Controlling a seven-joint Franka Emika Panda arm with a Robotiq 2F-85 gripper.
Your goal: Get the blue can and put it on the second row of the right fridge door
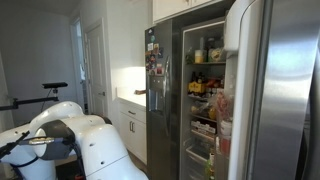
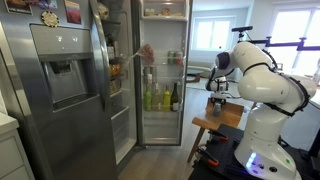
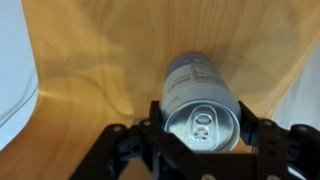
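In the wrist view the blue can (image 3: 202,110) stands upright on a wooden chair (image 3: 90,90), its silver top with the pull tab facing the camera. My gripper (image 3: 203,128) has one finger against each side of the can and is shut on it. In an exterior view the gripper (image 2: 217,97) points down just above the small wooden chair (image 2: 216,124). The right fridge door stands open: steel outside and white lining (image 1: 243,70), with door shelves of bottles (image 2: 161,98) facing the robot.
The dark left door with magnets and an ice dispenser (image 2: 60,80) is closed. Fridge interior shelves (image 1: 203,90) are full of items. White kitchen cabinets (image 1: 132,120) stand beside the fridge. A camera mount on a stand is behind the robot.
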